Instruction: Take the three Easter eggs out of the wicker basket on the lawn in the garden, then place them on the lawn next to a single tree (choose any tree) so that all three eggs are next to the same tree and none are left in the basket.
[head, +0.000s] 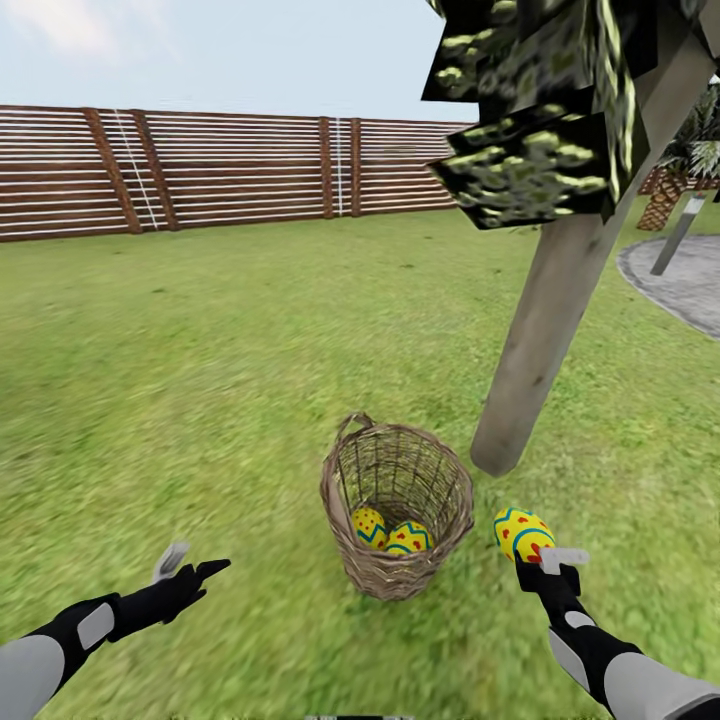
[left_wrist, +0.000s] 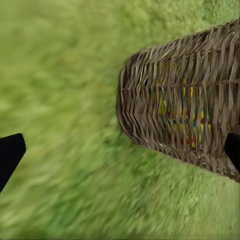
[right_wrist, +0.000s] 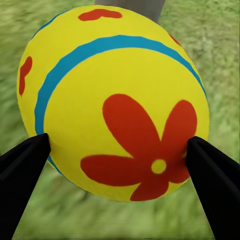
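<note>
1. The wide, blurry green lawn with yellowish patches (head: 200, 360) runs back to a brown horizontal-slat wooden fence (head: 230, 170); a grey paved round area (head: 680, 280) curves in at the far right of the head view.
2. The tree with a thick, bare, leaning grey-brown trunk (head: 560, 300) rises from the grass just beyond and right of the basket, with flat, blocky dark-green leaf clusters above.
3. The small tan-brown woven wicker basket (head: 397, 505), bucket-shaped with one loop handle on its far rim, stands on the grass near the trunk's foot, tilted slightly towards the camera. The left wrist view shows its outer weave (left_wrist: 185, 100) close up, with yellow, blue and red showing through the gaps.
4. Two yellow eggs with blue zigzag bands (head: 390, 530) lie side by side, touching, in the basket's bottom; the head view looks down onto them.
5. The third yellow egg (head: 522, 532), smooth and glossy, is just right of the basket, near the trunk's base. The right wrist view shows its red flower and blue band (right_wrist: 115, 100).
6. The right gripper (head: 548, 556) pinches this egg: its black fingertips (right_wrist: 22, 165) press on opposite sides.
7. The left gripper (head: 192, 565) hangs over grass left of the basket, jaws spread, holding nothing; the basket's side lies ahead between its fingertips (left_wrist: 10, 152), untouched.
</note>
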